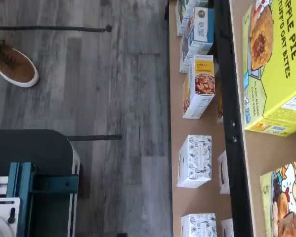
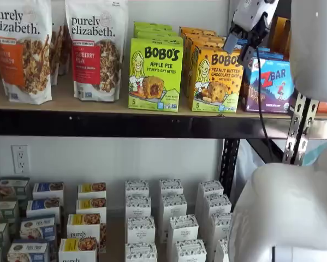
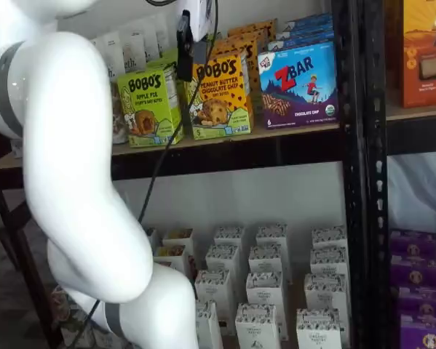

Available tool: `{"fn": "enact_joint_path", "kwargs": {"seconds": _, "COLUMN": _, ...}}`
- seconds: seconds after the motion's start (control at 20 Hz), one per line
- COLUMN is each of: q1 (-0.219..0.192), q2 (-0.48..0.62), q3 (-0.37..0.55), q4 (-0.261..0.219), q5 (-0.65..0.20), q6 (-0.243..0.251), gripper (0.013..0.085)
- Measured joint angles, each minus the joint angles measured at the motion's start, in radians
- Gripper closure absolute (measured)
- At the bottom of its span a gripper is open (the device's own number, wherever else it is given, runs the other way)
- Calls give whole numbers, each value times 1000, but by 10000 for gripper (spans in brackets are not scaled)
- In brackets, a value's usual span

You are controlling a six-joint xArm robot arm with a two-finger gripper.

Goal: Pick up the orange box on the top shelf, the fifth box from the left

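Note:
The orange box (image 2: 216, 82) stands on the top shelf (image 2: 152, 112) between the lime-green Apple Pie box (image 2: 155, 73) and the blue ZBar box (image 2: 272, 84), with more orange boxes in a row behind it. It shows in both shelf views (image 3: 219, 96), and the wrist view catches one corner of it (image 1: 286, 202). My gripper (image 2: 249, 49) hangs in front of the box's upper part, apart from it. In a shelf view the gripper (image 3: 192, 62) shows two black fingers with a gap between them. It is open and holds nothing.
Granola bags (image 2: 95, 49) stand on the shelf's left part. Small white cartons (image 2: 171, 218) fill the lower level. A black upright (image 3: 356, 145) rises right of the ZBar box. The wrist view shows grey floor, a brown shoe (image 1: 12, 61) and the teal-bracketed mount (image 1: 34, 185).

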Motion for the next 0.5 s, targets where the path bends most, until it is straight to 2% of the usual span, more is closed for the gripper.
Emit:
{"fn": "enact_joint_path", "kwargs": {"seconds": 0.1, "q1": -18, "q2": 28, "q3": -54, "q4": 19, "q5": 109, "q6": 0, "gripper": 130}}
{"fn": "enact_joint_path", "kwargs": {"seconds": 0.2, "q1": -28, "q2": 18, "q3": -63, "q4": 28, "q5": 149, "q6": 0, "gripper": 130}}
{"fn": "enact_joint_path", "kwargs": {"seconds": 0.35, "q1": -35, "q2": -8, "q3": -57, "q4": 36, "q5": 166, "q6": 4, "gripper": 130}}
{"fn": "enact_joint_path", "kwargs": {"seconds": 0.5, "q1": -37, "q2": -41, "q3": -29, "q4": 50, "q5": 137, "q6": 10, "gripper": 130}}
